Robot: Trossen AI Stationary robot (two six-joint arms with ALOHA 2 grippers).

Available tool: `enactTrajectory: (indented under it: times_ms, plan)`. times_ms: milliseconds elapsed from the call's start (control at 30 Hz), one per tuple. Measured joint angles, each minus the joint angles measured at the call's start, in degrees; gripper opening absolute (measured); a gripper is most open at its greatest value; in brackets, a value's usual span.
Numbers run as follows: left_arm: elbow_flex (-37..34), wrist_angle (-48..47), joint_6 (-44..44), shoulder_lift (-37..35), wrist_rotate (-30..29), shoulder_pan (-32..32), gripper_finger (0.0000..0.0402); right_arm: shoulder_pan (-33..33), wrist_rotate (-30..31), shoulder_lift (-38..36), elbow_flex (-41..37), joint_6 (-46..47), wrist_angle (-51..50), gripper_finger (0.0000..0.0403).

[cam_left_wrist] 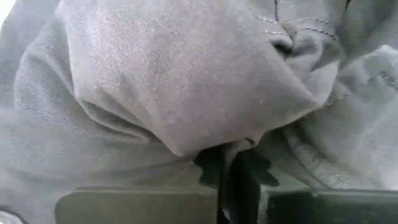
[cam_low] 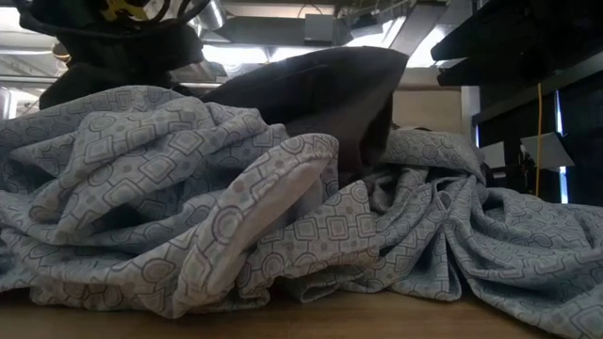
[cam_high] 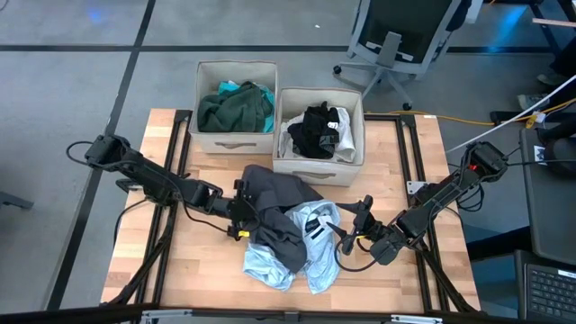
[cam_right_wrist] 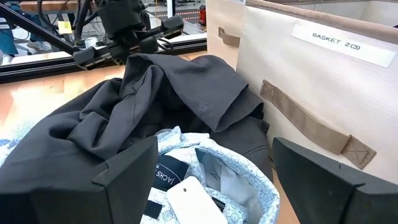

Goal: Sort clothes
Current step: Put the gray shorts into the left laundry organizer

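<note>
A dark grey garment lies heaped at the table's middle, partly over a pale blue-grey patterned shirt that spreads toward the near edge. My left gripper is at the grey garment's left edge, shut on its cloth. My right gripper stands open just right of the shirt's collar, touching nothing. In the low view the shirt fills the front and the grey garment rises behind it. My left gripper pinches a bunched fold of the dark grey garment between its two fingers, at the garment's left edge. The fingers come slanting down from the table's left. How many layers, I cannot tell. The garment rests on the table and on the shirt.
Two beige fabric boxes stand at the table's far edge. The left one holds dark green and turquoise clothes; the right one, close behind the heap, holds black and white clothes. Bare wood lies left and right of the heap.
</note>
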Motion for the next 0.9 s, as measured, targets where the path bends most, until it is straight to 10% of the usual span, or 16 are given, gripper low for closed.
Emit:
enactTrajectory:
  times_ms: [900]
  plan:
    - [8.90, -0.68, 7.93, -15.60, -19.36, -9.03, 0.0002, 0.00, -0.04, 0.00, -0.01, 0.00, -0.07, 0.0316]
